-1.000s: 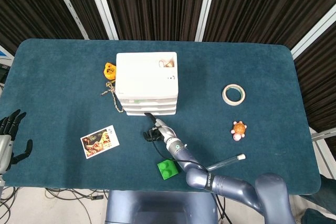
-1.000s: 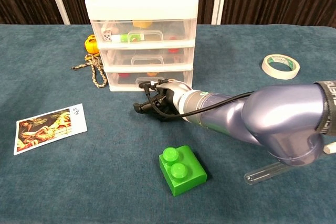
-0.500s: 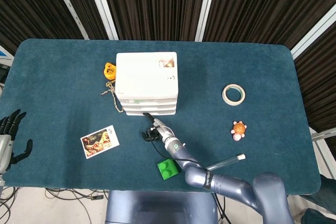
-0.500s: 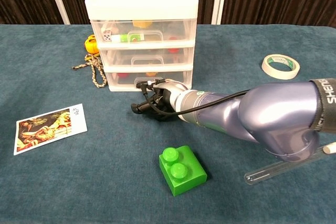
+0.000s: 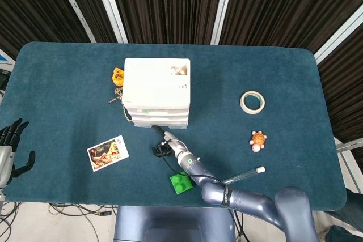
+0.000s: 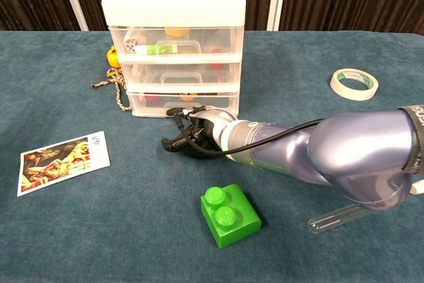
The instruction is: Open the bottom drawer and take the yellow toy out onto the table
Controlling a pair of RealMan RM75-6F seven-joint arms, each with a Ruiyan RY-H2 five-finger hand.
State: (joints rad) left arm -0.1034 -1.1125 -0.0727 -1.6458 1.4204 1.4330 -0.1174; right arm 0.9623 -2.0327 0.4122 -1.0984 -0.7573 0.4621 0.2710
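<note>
The task is at its opening step, and little of it looks done. The white three-drawer cabinet (image 6: 173, 38) stands on the blue tabletop (image 6: 66, 230), and its bottom drawer (image 6: 182, 102) appears shut or at most barely started; the views do not settle which. The right hand (image 6: 192, 134) reaches in low just in front of that drawer, its dark fingers (image 6: 173, 142) curled inward, one fingertip up near the drawer's handle (image 6: 180, 106). Whether it has hooked the handle I cannot tell, since the hand covers the contact. A small yellow-orange shape (image 6: 188, 96) shows through the drawer's clear front, likely the yellow toy, inside the cabinet. The left hand (image 5: 11, 145) rests far from the cabinet at the tabletop's edge, fingers spread and holding nothing. Left to do: pull the drawer out, reach in, lift the toy and set it on the tabletop.
</note>
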